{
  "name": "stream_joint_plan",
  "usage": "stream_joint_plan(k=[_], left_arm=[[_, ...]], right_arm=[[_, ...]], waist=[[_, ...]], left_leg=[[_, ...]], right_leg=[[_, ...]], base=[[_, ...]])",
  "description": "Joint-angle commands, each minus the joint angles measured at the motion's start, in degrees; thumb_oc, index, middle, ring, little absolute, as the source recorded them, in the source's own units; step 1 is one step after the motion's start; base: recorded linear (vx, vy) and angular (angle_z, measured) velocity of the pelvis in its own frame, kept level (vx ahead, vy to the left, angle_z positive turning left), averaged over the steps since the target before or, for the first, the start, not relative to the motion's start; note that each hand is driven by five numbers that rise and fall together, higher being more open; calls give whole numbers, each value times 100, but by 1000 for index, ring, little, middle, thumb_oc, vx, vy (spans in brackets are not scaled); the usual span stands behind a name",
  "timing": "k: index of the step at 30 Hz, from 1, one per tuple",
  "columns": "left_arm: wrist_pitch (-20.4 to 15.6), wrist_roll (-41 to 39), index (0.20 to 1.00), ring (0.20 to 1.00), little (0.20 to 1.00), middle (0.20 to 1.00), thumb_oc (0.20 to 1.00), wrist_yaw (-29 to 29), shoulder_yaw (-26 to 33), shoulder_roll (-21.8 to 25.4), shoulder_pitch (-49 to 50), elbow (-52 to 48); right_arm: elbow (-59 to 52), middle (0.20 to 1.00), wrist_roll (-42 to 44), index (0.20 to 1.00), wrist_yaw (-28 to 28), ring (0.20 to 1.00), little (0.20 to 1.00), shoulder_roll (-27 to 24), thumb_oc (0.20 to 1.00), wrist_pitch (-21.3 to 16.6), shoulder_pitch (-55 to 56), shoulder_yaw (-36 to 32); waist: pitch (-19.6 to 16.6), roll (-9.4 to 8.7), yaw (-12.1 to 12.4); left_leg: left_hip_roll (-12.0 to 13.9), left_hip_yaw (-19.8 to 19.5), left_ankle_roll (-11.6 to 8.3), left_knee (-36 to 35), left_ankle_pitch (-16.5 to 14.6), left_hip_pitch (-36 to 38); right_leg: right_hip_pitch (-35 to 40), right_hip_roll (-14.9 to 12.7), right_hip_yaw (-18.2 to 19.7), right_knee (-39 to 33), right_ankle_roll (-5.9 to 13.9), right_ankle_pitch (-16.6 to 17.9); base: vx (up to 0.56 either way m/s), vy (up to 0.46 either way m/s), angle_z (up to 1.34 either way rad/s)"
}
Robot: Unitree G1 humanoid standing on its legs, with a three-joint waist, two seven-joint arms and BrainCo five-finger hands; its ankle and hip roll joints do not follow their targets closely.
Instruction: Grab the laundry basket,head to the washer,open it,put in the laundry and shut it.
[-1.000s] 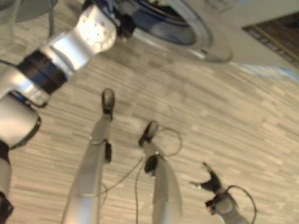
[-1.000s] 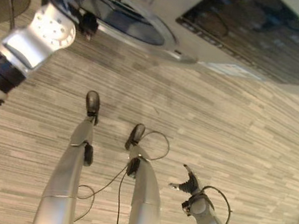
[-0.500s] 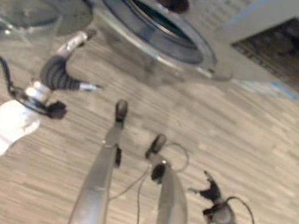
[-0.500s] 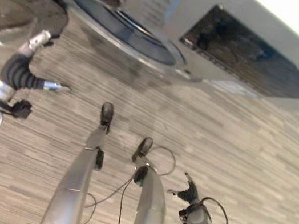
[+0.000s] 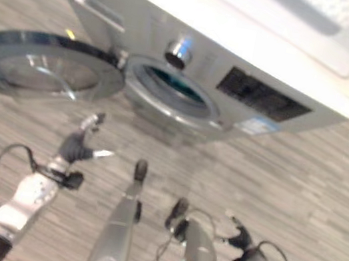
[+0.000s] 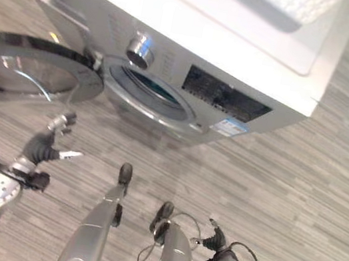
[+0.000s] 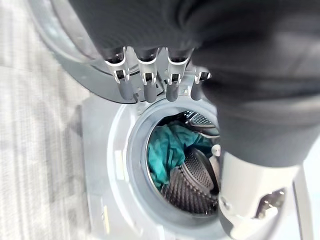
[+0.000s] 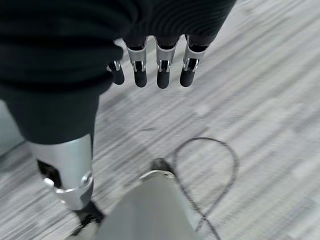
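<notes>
A bundle of teal laundry [image 7: 167, 150] lies crumpled inside the perforated steel drum [image 7: 192, 185] of a silver-grey front-loading washing machine [image 5: 239, 68], bunched against the side of the drum nearest the grey door seal, with its far end hidden behind the rim of the opening. In the head views only a sliver of teal [image 5: 173, 83] shows through the round port. The machine's round, chrome-rimmed glass door [image 5: 40, 69] stands swung fully open to the robot's left of the port, hinged at the port's edge; its outer edge is cut off by the frame. A silver control knob [image 6: 139, 49] sits above the opening, beside a dark display panel [image 6: 224, 99] whose markings cannot be made out. The left hand [image 5: 77, 147] hangs in the air in front of the machine, below the open door and apart from both door and laundry, its fingers [image 7: 145, 82] straight and spread, holding nothing. The right hand [image 6: 214, 240] hangs low over the grey striped plank floor [image 6: 303, 207], well away from the washer, its fingers [image 8: 160, 70] likewise loose and empty.
</notes>
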Motion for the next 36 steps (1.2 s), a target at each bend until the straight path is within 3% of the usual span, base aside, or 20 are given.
stream_joint_plan(k=[1, 9, 12, 15, 19, 29, 36], left_arm=[[-123, 661, 1000, 1000, 1000, 1000, 1000, 80, -41, -150, -94, 455], [57, 1124, 1000, 1000, 1000, 1000, 1000, 474, 206, -1195, 43, 2305], [233, 1349, 1000, 1000, 1000, 1000, 1000, 628, 408, -1586, 53, 3338], [321, 1163, 1000, 1000, 1000, 1000, 1000, 619, 608, -1910, 105, 4018], [347, 702, 1000, 1000, 1000, 1000, 1000, 515, 795, -2219, 151, 4527], [369, 471, 1000, 1000, 1000, 1000, 1000, 359, 865, -2384, 244, 4728], [352, 388, 1000, 1000, 1000, 1000, 1000, 319, 893, -2320, 275, 4602]], right_arm=[[-134, 1000, -254, 1000, 180, 1000, 1000, 130, 1000, -15, 468, 116], [-76, 1000, -298, 1000, 264, 1000, 1000, 228, 1000, -22, 663, 71], [-116, 1000, -322, 1000, 318, 1000, 1000, 226, 1000, 14, 680, -34], [-226, 1000, -332, 1000, 358, 1000, 1000, 211, 1000, 73, 687, -117], [-309, 1000, -358, 1000, 361, 1000, 1000, 217, 1000, 120, 709, -157], [-358, 1000, -368, 1000, 384, 1000, 1000, 271, 1000, 158, 786, -221], [-66, 1000, -273, 1000, 353, 1000, 1000, 322, 1000, 203, 703, -292]], waist=[[-24, -96, -62], [-268, -41, -59], [-514, -16, -74], [-726, 68, -49], [-885, 66, -13], [-1039, -29, -1], [-1042, -167, 88]], left_leg=[[72, -109, -24, -128, -155, 307], [158, -196, -101, -494, 38, 1203], [170, -181, -150, -771, 146, 1631], [235, -64, -135, -979, 329, 1940], [215, -51, -124, -1005, 279, 2162], [122, -73, -64, -869, 68, 2311], [23, -24, 16, -397, -299, 2041]], right_leg=[[1115, 368, -319, -666, -31, -276], [2137, 376, -388, -1173, 36, -161], [2572, 360, -361, -1476, 126, -20], [2958, 377, -413, -1811, 201, 248], [3273, 374, -383, -1988, 229, 294], [3618, 359, -354, -2279, 301, 396], [3678, 228, -302, -2462, 405, 545]], base=[[28, 6, 18], [32, -2, 8], [65, 5, 5], [43, 41, -2], [54, 12, -2], [64, 6, 1], [43, 37, -2]])
